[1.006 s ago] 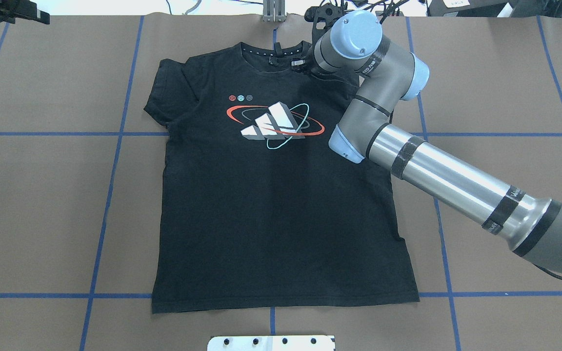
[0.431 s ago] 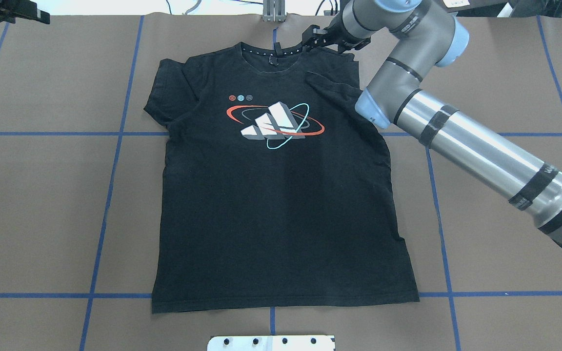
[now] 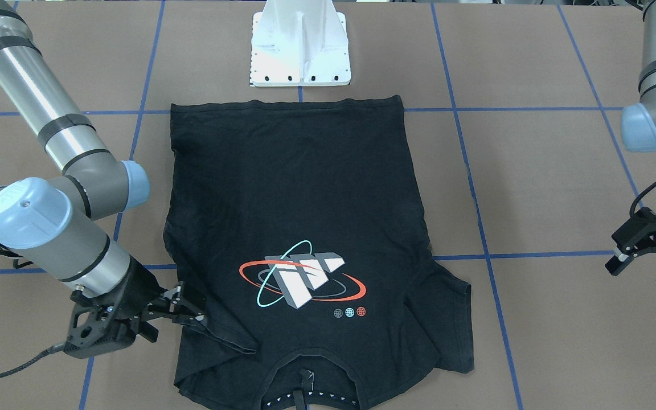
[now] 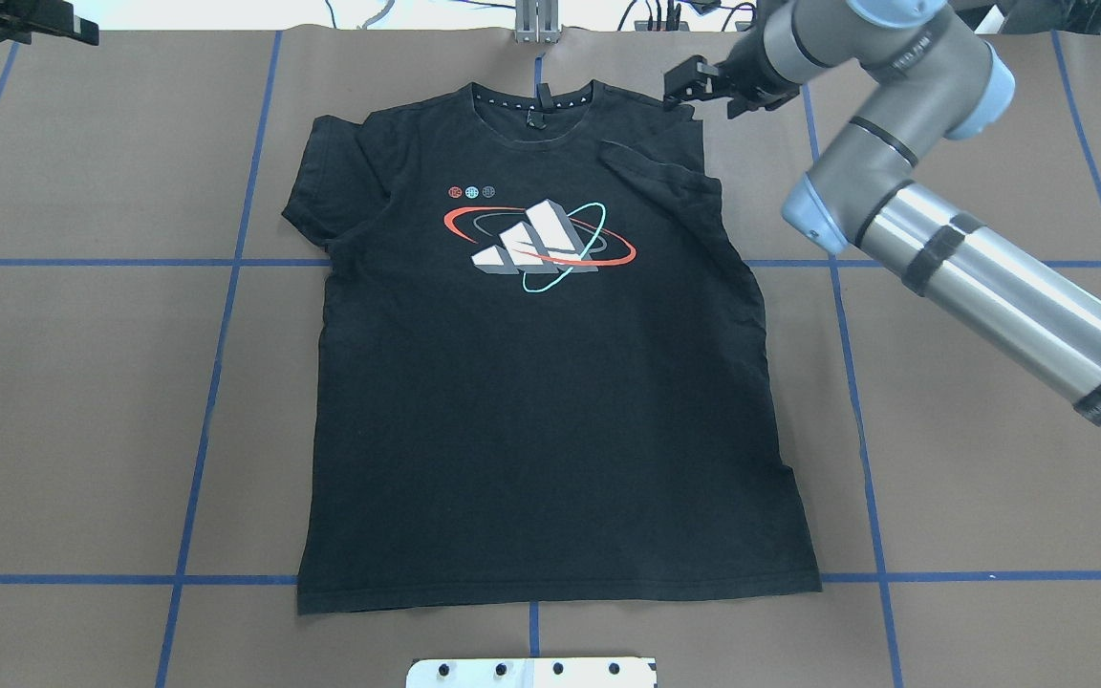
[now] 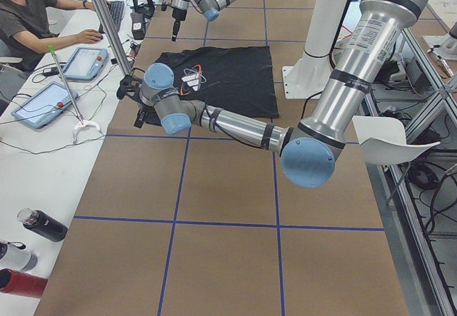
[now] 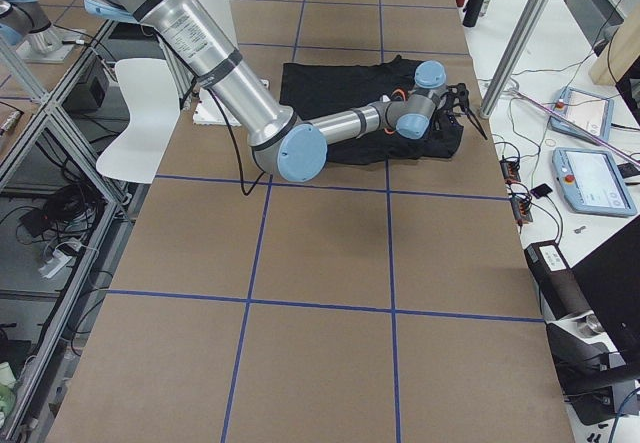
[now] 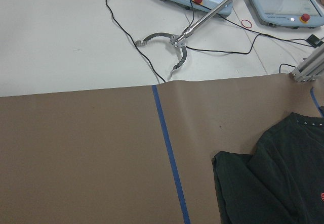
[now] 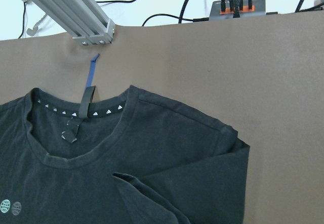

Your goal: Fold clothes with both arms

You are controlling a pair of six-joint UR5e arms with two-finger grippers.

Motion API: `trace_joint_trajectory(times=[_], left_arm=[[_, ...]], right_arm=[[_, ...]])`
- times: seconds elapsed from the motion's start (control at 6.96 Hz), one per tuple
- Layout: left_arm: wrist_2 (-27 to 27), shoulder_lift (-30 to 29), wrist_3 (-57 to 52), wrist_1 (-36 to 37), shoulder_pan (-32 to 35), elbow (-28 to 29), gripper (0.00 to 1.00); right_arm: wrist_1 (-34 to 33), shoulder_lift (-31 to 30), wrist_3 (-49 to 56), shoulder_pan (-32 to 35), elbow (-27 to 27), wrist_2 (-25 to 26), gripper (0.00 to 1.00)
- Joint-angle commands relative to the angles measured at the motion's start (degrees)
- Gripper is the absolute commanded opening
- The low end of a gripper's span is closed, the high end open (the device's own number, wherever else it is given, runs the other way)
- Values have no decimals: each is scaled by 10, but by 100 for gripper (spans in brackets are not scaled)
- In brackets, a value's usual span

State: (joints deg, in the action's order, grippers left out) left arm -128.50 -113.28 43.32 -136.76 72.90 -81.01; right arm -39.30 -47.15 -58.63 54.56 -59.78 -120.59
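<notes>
T-shirt (image 4: 531, 401) is lying flat, logo up, same spot as before, with the sleeve (image 4: 654, 177) nearest the right arm now lying folded inward on it. Right gripper (image 4: 701, 91) is backing off sideways from the collar (image 4: 533, 115), jaws apart and empty, just outboard of the shirt. Left gripper (image 3: 641, 267) is hanging well clear, jaws apart, mostly cut off in the overhead view.
</notes>
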Motion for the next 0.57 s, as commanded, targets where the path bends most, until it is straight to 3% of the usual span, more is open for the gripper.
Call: trace_joint_trajectory(times=[0.0,0.43], left_arm=[[0,-1,0,0,0,0,100],[0,0,0,0,1,0,100]], right_arm=[[32,-32,4,-11,1,2,99],[17,-30,0,-30,19,11,95]])
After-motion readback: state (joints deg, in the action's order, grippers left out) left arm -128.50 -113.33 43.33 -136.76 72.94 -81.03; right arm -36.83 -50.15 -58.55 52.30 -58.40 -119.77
